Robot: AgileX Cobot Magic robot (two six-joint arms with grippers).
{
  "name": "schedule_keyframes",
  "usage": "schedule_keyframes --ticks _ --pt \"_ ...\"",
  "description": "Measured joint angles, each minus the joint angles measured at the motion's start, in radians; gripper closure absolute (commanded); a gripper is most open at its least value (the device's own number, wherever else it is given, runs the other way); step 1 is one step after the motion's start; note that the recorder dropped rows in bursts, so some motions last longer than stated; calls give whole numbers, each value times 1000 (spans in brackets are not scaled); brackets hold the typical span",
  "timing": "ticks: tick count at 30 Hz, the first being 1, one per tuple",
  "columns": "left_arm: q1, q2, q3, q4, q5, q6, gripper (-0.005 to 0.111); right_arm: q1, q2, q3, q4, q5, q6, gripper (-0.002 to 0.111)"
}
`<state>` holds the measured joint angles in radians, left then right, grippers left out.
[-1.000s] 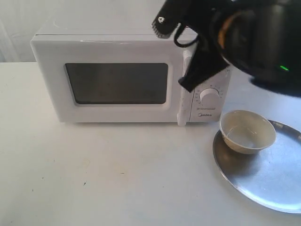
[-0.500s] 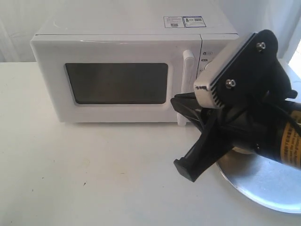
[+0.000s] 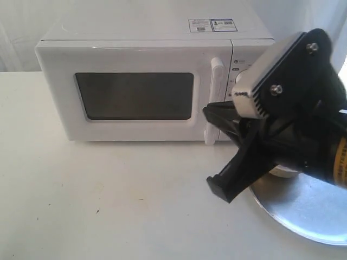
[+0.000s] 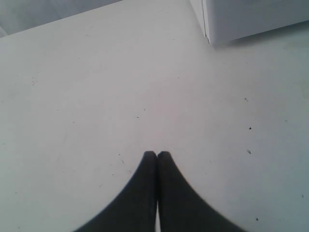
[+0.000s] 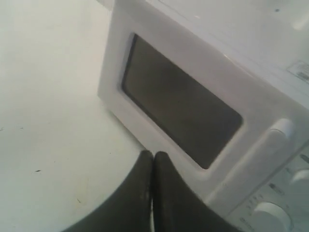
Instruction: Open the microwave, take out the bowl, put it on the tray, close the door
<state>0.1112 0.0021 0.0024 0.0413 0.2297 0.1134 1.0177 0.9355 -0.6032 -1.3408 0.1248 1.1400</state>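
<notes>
The white microwave (image 3: 141, 49) stands at the back of the table, and its door (image 3: 135, 97) with the dark window is closed. The vertical bar handle (image 3: 216, 100) is free. My right arm (image 3: 293, 124) hangs low in front of the dial panel. It hides nearly all of the bowl; only a cream sliver (image 3: 283, 173) shows on the silver tray (image 3: 309, 216). The right gripper (image 5: 153, 153) is shut and empty, its tips before the lower half of the door handle. The left gripper (image 4: 157, 153) is shut and empty above bare table, beside a microwave corner (image 4: 241, 19).
The white table (image 3: 108, 200) stretches in front of the microwave. The tray reaches the right edge of the exterior view. A white backdrop hangs behind the microwave. The left arm does not show in the exterior view.
My right arm came down from the top of the view to in front of the dial panel and now covers the bowl. It drifted slightly right in the last half second. The door stayed closed.
</notes>
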Motion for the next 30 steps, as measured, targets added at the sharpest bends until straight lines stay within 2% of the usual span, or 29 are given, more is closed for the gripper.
schedule_keyframes --ticks 3,4,8,11,13,16,18,26,30 --pt "0 0 0 0 0 0 107 -27 -111 53 164 57 3 108" --pt "0 0 0 0 0 0 107 -72 -204 115 261 42 3 108" --pt "0 0 0 0 0 0 107 -336 -593 313 488 -2 3 108" --pt "0 0 0 0 0 0 107 -563 -839 441 784 62 8 108" --pt "0 0 0 0 0 0 107 -697 -920 520 1039 127 -1 108" --pt "0 0 0 0 0 0 107 -756 -929 584 1299 191 -5 108" --pt "0 0 0 0 0 0 107 -763 -929 599 1379 222 -6 108" --pt "0 0 0 0 2 0 107 -767 -929 601 1431 228 -23 108" --pt "0 0 0 0 2 0 107 -767 -929 601 1392 224 -238 108"
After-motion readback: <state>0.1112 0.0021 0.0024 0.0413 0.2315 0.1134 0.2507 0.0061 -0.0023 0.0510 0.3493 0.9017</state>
